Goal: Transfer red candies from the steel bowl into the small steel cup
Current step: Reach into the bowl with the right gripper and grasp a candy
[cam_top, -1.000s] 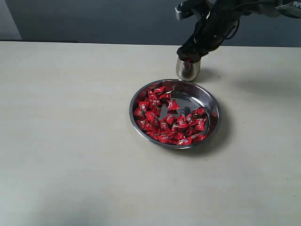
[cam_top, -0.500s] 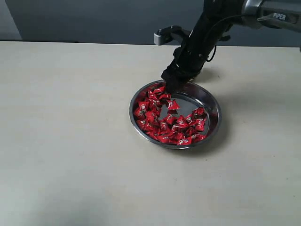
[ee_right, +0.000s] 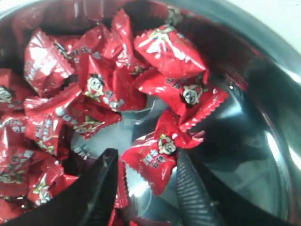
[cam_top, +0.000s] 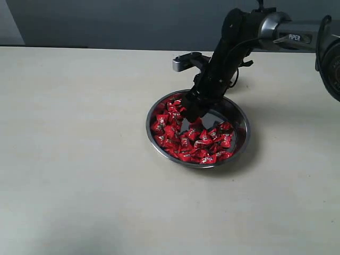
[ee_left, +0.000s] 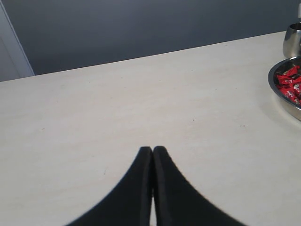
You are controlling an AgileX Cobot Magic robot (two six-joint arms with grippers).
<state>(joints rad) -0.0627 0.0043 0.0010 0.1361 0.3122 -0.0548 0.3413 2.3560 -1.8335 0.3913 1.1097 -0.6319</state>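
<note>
Right gripper (ee_right: 146,164): jaws spread, straddling one red candy (ee_right: 155,155) in steel bowl (ee_right: 256,108). Risk: slick wrapper squirts out on closing; neighbour possibly pinched too.

R arm (cam_top: 228,48) slants steeply down, wrist bent. R gripper (ee_right: 146,155) tips low, jaws spread apart. L gripper (ee_left: 153,150) jaws pressed together, roughly level.

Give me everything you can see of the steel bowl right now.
The steel bowl is wide, shallow, round, mirror-shiny with a thin rim, sitting upright on the table. Red candies heap over its left and near sides; the far right floor is bare. The open right gripper dips inside, straddling one candy.
</note>
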